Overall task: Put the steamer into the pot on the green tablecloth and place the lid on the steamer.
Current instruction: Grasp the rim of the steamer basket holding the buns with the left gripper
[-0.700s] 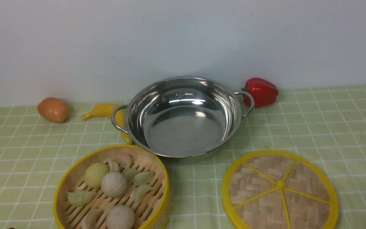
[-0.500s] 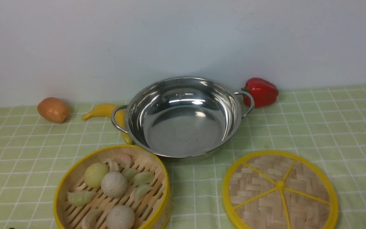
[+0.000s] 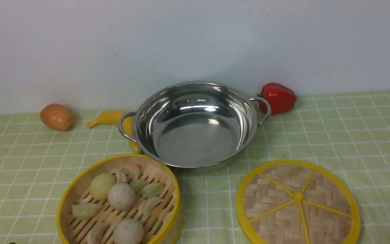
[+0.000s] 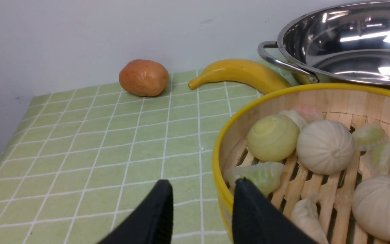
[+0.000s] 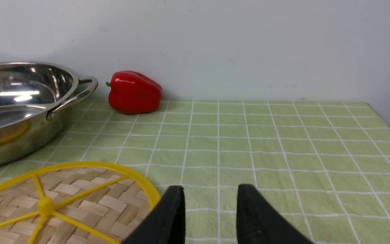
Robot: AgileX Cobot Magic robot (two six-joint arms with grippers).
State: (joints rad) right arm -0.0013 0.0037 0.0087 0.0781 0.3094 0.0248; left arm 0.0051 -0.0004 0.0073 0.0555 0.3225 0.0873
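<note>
Shows the stainless-steel pot (image 3: 195,101) upright and empty toward the back of the green tablecloth (image 3: 333,135), near the pale wall (image 3: 195,40). Shows the steamer (image 3: 151,165) on the cloth in front of the pot and to its left, just beside it and not yet inside, with pale buns (image 3: 121,196) and dumplings (image 3: 152,189) on the slatted floor. Shows the lid (image 3: 298,203) flat on the cloth in front of the pot and to its right, apart from the steamer, knob and yellow spokes facing up. Finds a yellow banana (image 3: 108,117) partly behind the pot's left handle, a brown potato (image 3: 57,117) farther left, and a red bell pepper (image 3: 278,97) just beyond the right handle. Catches the left gripper (image 4: 203,189) well above the cloth by the steamer's near side, jaws parted by a moderate gap and gripping nothing; cannot tell whether the finger nearer the basket touches its rim. Catches the right gripper (image 5: 210,189) well above the cloth, short of the lid, jaws likewise parted, empty.
</note>
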